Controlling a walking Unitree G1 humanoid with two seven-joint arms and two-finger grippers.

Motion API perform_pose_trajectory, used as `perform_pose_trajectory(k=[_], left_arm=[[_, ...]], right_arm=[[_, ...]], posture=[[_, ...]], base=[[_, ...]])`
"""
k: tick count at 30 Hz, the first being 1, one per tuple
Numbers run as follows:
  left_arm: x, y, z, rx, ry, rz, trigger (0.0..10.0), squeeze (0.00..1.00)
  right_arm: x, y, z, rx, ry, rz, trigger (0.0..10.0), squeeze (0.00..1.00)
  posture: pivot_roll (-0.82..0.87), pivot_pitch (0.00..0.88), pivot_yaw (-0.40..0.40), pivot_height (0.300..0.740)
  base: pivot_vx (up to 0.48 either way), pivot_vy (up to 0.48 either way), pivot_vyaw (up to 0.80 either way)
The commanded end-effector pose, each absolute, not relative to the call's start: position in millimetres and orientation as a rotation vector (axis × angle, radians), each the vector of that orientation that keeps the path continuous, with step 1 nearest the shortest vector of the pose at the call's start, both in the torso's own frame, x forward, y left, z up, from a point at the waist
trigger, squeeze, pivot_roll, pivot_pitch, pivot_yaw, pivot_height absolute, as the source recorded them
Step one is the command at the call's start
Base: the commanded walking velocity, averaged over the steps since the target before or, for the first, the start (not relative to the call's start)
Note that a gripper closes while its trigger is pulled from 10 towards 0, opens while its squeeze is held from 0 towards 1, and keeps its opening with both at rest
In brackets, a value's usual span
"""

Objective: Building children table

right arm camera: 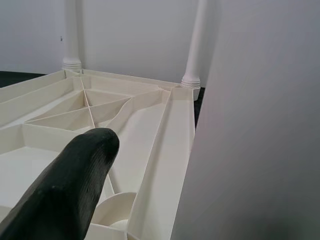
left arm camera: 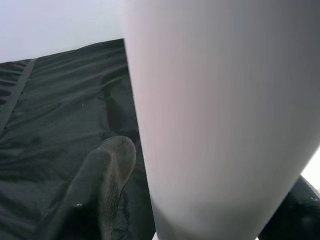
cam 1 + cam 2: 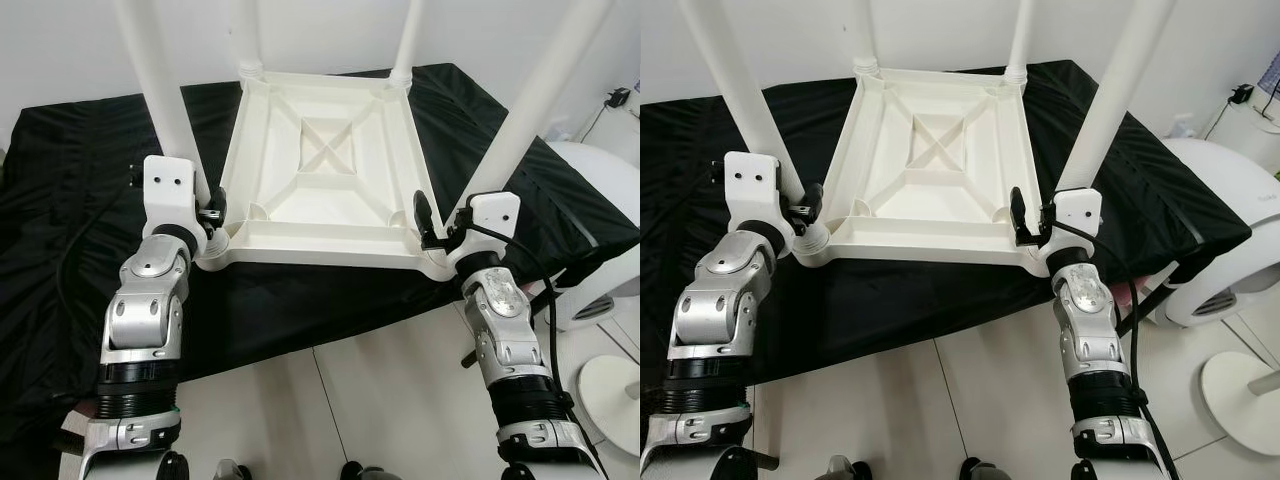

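A white plastic children's table (image 3: 320, 215) lies upside down on a black cloth (image 3: 70, 220), all of its legs pointing up. My left gripper (image 3: 200, 207) is at the base of the near left leg (image 3: 165, 95), one finger (image 2: 107, 175) a little apart from it, open around the leg. My right gripper (image 3: 442, 222) straddles the base of the near right leg (image 3: 540, 95). Its visible finger (image 1: 70, 190) stands apart from the leg, with the table's ribbed underside (image 1: 100, 107) showing in the gap. Its other finger is hidden behind the leg.
The two far legs (image 3: 247, 35) (image 3: 405, 40) stand by the white wall. A rounded white appliance (image 3: 600, 190) and a round white base (image 3: 612, 395) are at the right on the tiled floor (image 3: 330, 410). A cable runs along my right arm.
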State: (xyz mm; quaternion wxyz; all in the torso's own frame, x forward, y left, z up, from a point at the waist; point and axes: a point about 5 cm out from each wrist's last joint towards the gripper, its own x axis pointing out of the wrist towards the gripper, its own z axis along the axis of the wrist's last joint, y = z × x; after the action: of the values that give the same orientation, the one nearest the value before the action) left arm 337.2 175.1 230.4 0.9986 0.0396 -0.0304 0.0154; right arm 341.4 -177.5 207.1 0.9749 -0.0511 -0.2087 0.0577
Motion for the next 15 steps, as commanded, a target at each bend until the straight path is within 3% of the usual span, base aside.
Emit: perform_pose_trajectory(k=[1, 2, 3, 8, 9, 15], left_arm=[[335, 177, 228, 0.078, -0.050, 0.052, 8.9, 0.00], [335, 177, 228, 0.078, -0.050, 0.052, 8.9, 0.00], [334, 176, 227, 0.067, -0.051, 0.033, 5.5, 0.00], [331, 174, 225, 0.065, -0.054, 0.009, 5.2, 0.00], [330, 172, 224, 0.059, -0.063, -0.006, 0.0, 0.00], [328, 164, 229, 0.078, -0.117, -0.044, 0.0, 0.00]], right_arm=[[338, -180, 208, -0.112, -0.435, 0.113, 10.0, 0.00], [338, -180, 208, -0.112, -0.435, 0.113, 10.0, 0.00], [337, -181, 208, -0.112, -0.433, 0.111, 10.0, 0.00], [337, -182, 207, -0.110, -0.429, 0.111, 10.0, 0.00], [337, -183, 206, -0.100, -0.422, 0.113, 10.0, 0.00], [335, -185, 195, -0.081, -0.361, 0.098, 10.0, 0.00]], posture=[[0.00, 0.136, -0.011, 0.740], [0.00, 0.136, -0.011, 0.740], [0.00, 0.135, -0.011, 0.740], [0.00, 0.138, -0.015, 0.740], [0.01, 0.141, -0.018, 0.740], [0.01, 0.142, -0.015, 0.740]], base=[[0.000, 0.000, 0.00], [0.000, 0.000, 0.00], [0.000, 0.000, 0.00], [0.000, 0.000, 0.00], [0.000, 0.000, 0.00], [0.000, 0.000, 0.00]])
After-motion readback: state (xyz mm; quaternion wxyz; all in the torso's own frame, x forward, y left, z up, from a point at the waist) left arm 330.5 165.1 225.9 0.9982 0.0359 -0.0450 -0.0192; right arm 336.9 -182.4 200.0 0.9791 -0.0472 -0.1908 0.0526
